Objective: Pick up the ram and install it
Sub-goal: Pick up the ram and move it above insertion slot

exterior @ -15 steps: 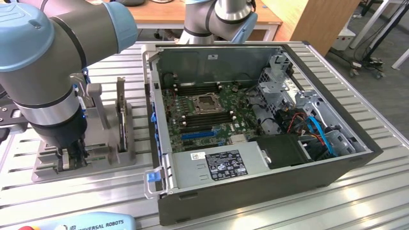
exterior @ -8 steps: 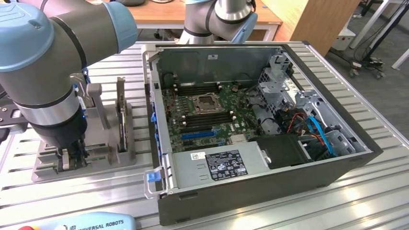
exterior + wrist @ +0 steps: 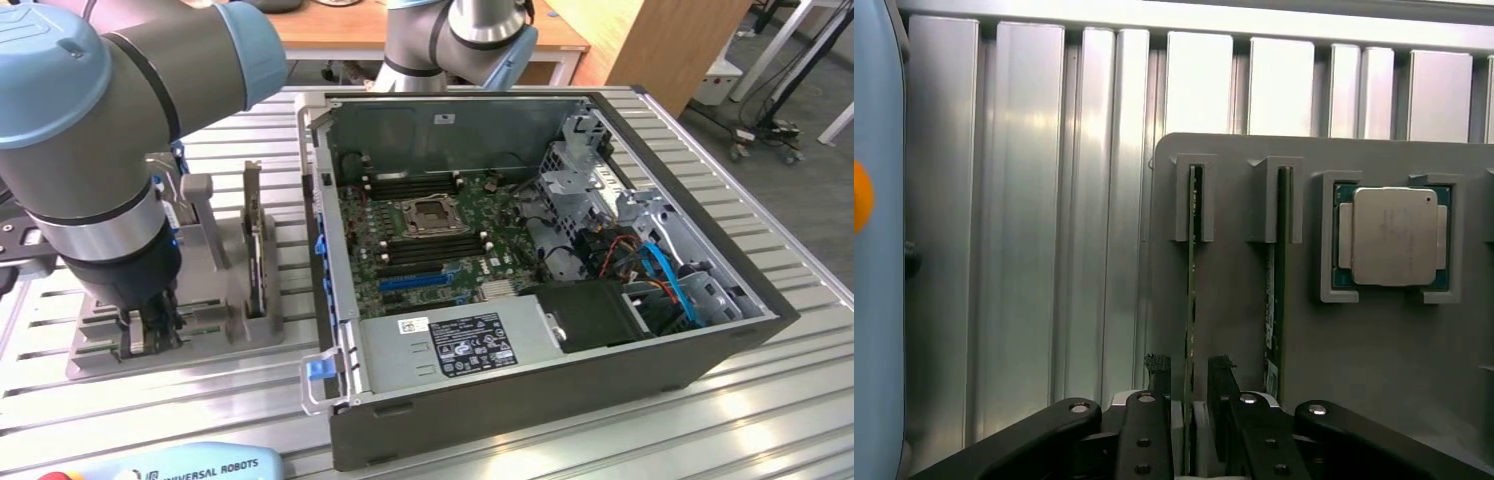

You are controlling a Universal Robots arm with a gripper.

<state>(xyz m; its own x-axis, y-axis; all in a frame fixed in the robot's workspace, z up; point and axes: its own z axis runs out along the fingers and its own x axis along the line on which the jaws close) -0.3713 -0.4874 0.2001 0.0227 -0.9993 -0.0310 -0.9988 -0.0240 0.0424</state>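
Over the grey holder (image 3: 1234, 320), the claw (image 3: 1191, 375) points straight down with its two black fingers (image 3: 1159, 375) apart, one on each side of the ram (image 3: 1192, 260); a narrow gap shows between each fingertip and the board, so nothing is clamped. Ram: a thin green strip standing on edge in a narrow slot of the holder, one end seated in a raised grey bracket. Neighbouring slot of the holder: a second memory stick (image 3: 1279, 270), also on edge, with a pale sticker near the end closest to the claw. On the far side of that slot from the ram, a square pocket of the holder contains a processor (image 3: 1394, 235), flat, with a dull silver lid over a green rim. Holder: matt, smooth grey plastic with moulded ribs, resting on a table (image 3: 1034, 250) of bright ribbed aluminium slats. Arm (image 3: 107, 130): blue and silver cylinders rising from the holder. To the exterior view's right of the holder, on the same table, an open dark computer case (image 3: 534, 410) contains a green motherboard (image 3: 441, 255) with an empty square socket (image 3: 434, 215), a boxy silver power supply (image 3: 454, 345) bearing a white label, and blue cables (image 3: 667, 275).
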